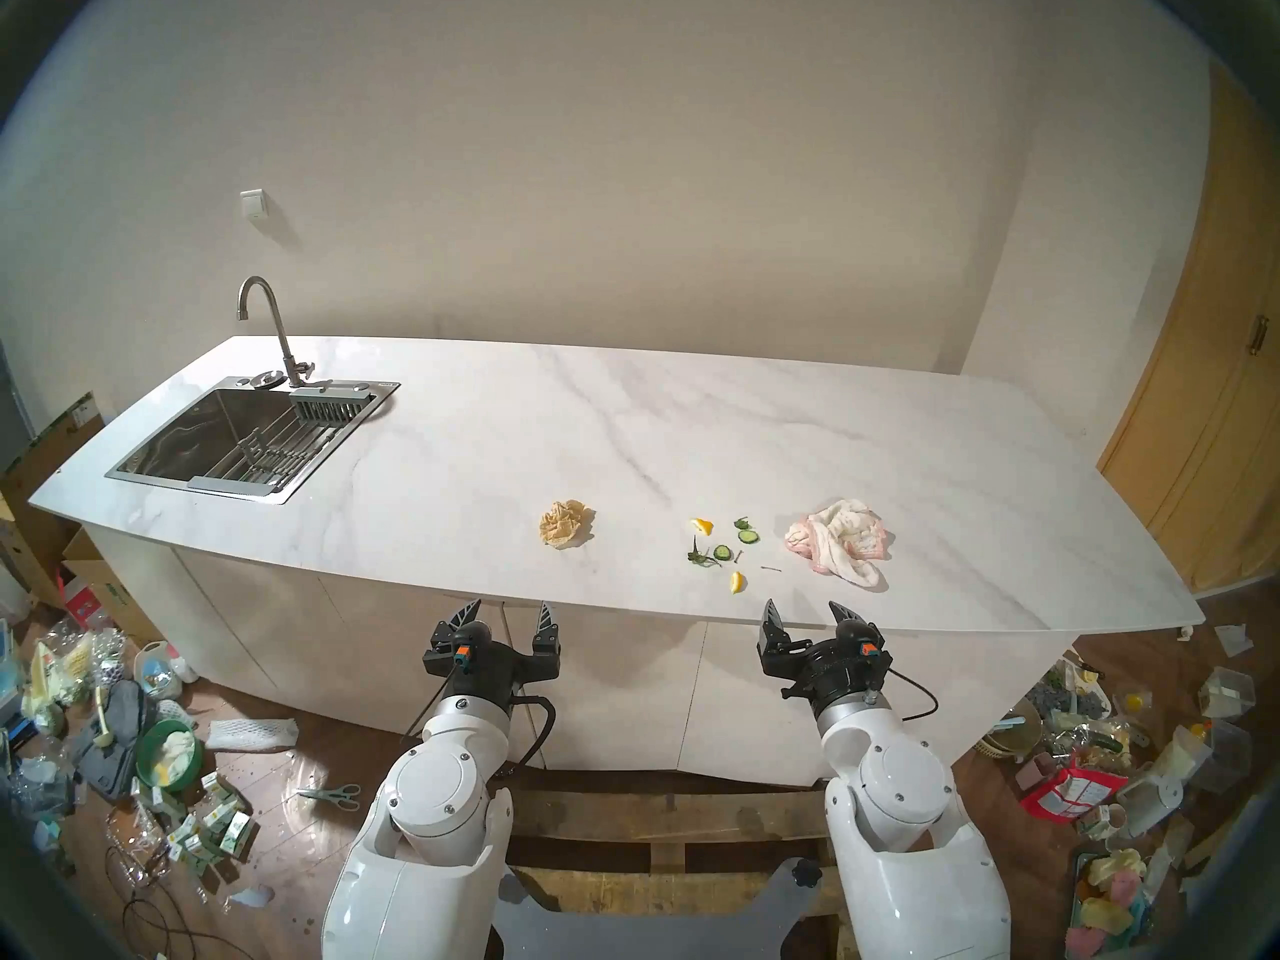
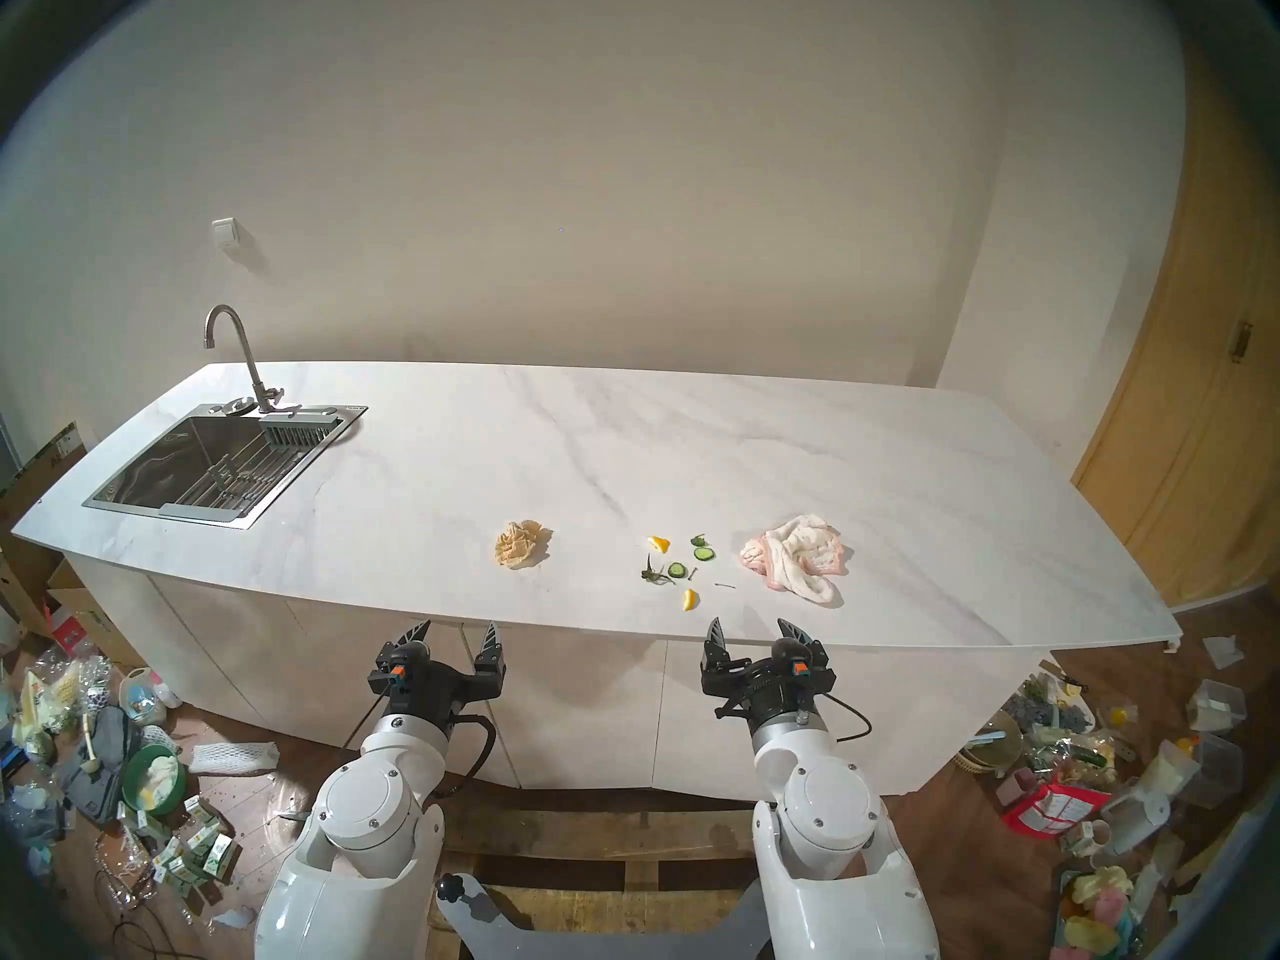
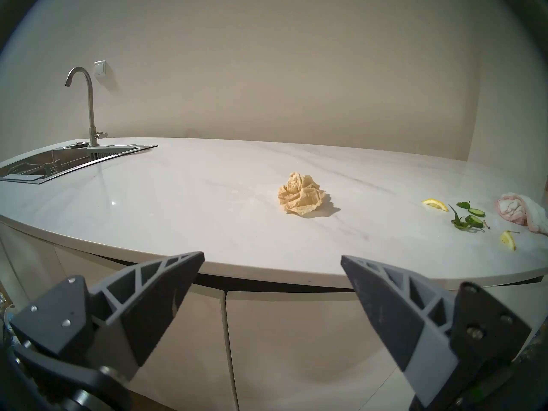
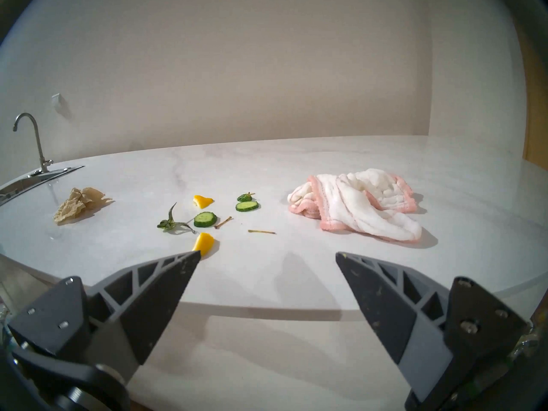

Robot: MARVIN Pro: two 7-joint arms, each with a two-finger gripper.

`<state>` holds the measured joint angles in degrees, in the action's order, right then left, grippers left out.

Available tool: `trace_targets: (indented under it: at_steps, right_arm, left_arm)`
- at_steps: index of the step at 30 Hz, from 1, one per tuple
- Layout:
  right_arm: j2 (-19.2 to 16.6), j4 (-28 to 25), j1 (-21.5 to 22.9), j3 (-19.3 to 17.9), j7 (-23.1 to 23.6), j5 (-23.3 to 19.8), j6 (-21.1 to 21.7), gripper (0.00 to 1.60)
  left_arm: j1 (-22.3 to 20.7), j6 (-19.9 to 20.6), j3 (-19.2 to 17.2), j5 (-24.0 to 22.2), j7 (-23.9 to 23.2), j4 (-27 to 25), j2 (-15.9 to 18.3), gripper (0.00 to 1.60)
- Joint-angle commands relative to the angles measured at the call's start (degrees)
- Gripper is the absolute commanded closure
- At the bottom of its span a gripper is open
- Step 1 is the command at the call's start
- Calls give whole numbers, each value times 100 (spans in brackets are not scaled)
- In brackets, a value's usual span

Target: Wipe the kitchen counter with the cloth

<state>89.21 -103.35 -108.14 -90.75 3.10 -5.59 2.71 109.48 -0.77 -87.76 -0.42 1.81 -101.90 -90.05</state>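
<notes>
cloth (image 1: 839, 540) lies crumpled on the kitchen counter (image 1: 623, 439), near its front edge toward the right end. nearest, left gripper (image 1: 510, 616) and right gripper (image 1: 810, 613) hover at that edge, fingers spread, empty. beyond: lemon wedges (image 1: 737, 582), cucumber slices (image 1: 748, 537), tan paper wad (image 1: 566, 523), then the sink (image 1: 228, 446) far left.

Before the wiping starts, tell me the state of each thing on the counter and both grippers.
cloth: crumpled, lying untouched
paper wad: crumpled, lying apart from the scraps
food scraps: scattered between wad and cloth
faucet: no water visible
left gripper: open, empty
right gripper: open, empty
</notes>
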Motion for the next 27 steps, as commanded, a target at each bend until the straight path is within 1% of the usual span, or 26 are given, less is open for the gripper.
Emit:
trace_targets:
  at_steps: [1, 3, 4, 6, 8, 10, 11, 12, 13, 14, 15, 16, 18, 19, 20, 21, 22, 25, 26, 27]
  right_arm:
    - [-215, -351, 580, -324, 202, -253, 163, 0]
    - [-376, -371, 697, -397, 324, -257, 287, 0]
    - [-421, -375, 764, -432, 298, -200, 379, 0]
    - [-406, -359, 881, -493, 282, -285, 602, 0]
    - [-468, -320, 1001, -507, 218, -236, 849, 0]
    - [-629, -244, 1124, -485, 358, -253, 964, 0]
    - [-699, -176, 1186, -461, 387, -219, 928, 0]
    - [-735, -68, 1318, -435, 363, -170, 992, 0]
    - [-786, 57, 1477, -410, 385, -134, 1184, 0]
    - [-883, -20, 1331, -378, 442, -180, 1139, 0]
    - [-889, 78, 1437, -361, 439, -173, 1174, 0]
    - [-903, 174, 1536, -343, 462, -190, 1324, 0]
    - [-950, 222, 1570, -309, 472, -190, 1341, 0]
    - [-993, 333, 1721, -276, 496, -167, 1437, 0]
    - [-1052, 309, 1680, -262, 580, -196, 1475, 0]
    - [-1078, 427, 1825, -234, 620, -198, 1545, 0]
    - [-1148, 418, 1818, -191, 627, -131, 1555, 0]
    - [-1223, 587, 2044, -129, 686, -89, 1661, 0]
    - [-1272, 570, 2040, -132, 698, -69, 1684, 0]
    - [-1324, 723, 2266, -117, 745, -40, 1784, 0]
  left_arm:
    - [-37, -32, 7, -2, -10, -120, 2, 0]
    - [-39, -33, 7, -2, -9, -118, 2, 0]
    - [-38, -33, 8, -3, -8, -119, 3, 0]
    - [-38, -34, 8, -3, -7, -119, 3, 0]
    - [-38, -34, 9, -3, -6, -118, 4, 0]
    - [-39, -35, 9, -3, -5, -118, 4, 0]
    - [-39, -35, 9, -3, -4, -117, 4, 0]
    - [-39, -35, 10, -3, -3, -118, 5, 0]
    - [-40, -35, 10, -3, -2, -115, 5, 0]
    - [-41, -35, 10, -3, -1, -113, 4, 0]
    - [-42, -35, 10, -3, 0, -111, 4, 0]
    - [-44, -36, 11, -2, 1, -108, 4, 0]
    - [-46, -36, 11, -2, 3, -104, 4, 0]
    - [-47, -36, 11, -2, 5, -102, 4, 0]
    - [-49, -36, 11, -2, 6, -98, 3, 0]
    - [-49, -36, 12, -2, 7, -97, 3, 0]
    - [-50, -36, 12, -1, 8, -95, 3, 0]
    - [-52, -36, 12, -1, 11, -91, 3, 0]
    - [-54, -36, 12, -1, 12, -88, 3, 0]
    - [-55, -36, 13, -1, 13, -85, 3, 0]
